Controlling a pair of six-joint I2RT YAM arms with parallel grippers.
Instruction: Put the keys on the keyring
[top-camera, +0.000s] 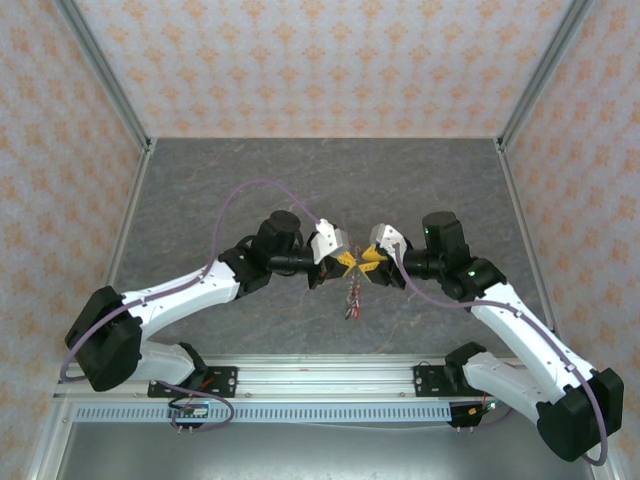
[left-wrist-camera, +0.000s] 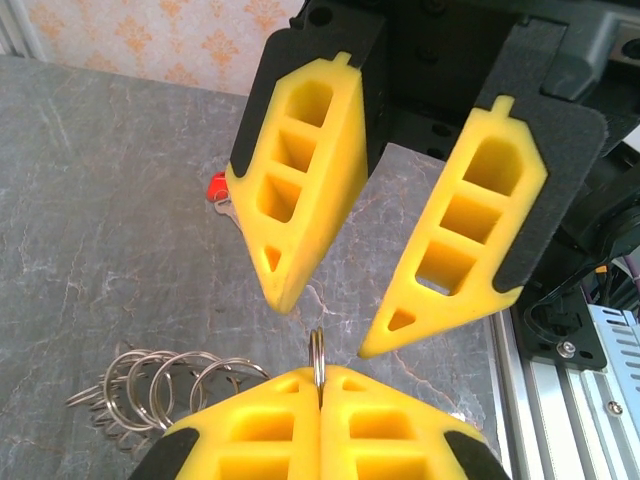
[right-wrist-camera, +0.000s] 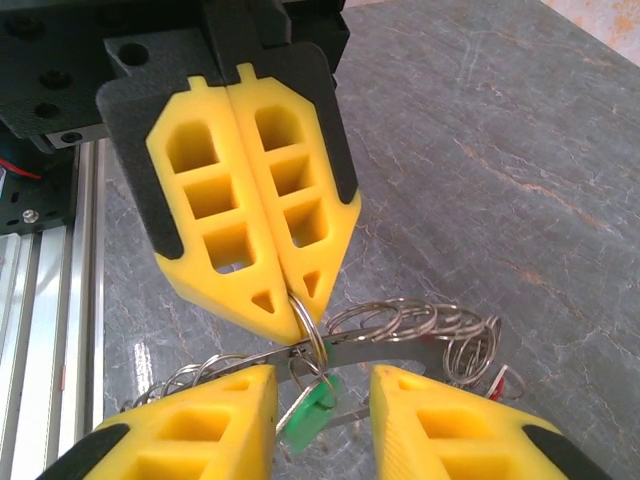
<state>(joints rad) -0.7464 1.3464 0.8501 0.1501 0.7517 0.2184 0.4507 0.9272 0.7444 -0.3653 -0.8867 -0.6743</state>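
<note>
My left gripper (left-wrist-camera: 320, 375) is shut on a small split ring (left-wrist-camera: 318, 358), whose edge sticks up between the pads. That ring (right-wrist-camera: 312, 325) links to the keyring (right-wrist-camera: 400, 347), a flat grey band strung with several small wire rings (right-wrist-camera: 425, 320). A green key (right-wrist-camera: 310, 408) dangles from a little ring below the grip. It hangs in the gap of my right gripper (right-wrist-camera: 322, 380), which is open with neither pad touching it. A red key (right-wrist-camera: 502, 380) shows at the band's far end and another red key (left-wrist-camera: 216, 187) lies on the table. From above, both grippers (top-camera: 358, 262) meet tip to tip over the bundle (top-camera: 352, 300).
The grey stone-patterned table (top-camera: 250, 190) is walled by patterned panels on three sides. An aluminium rail (top-camera: 330, 375) with the arm bases runs along the near edge. More loose wire rings (left-wrist-camera: 160, 385) hang left of my left fingers.
</note>
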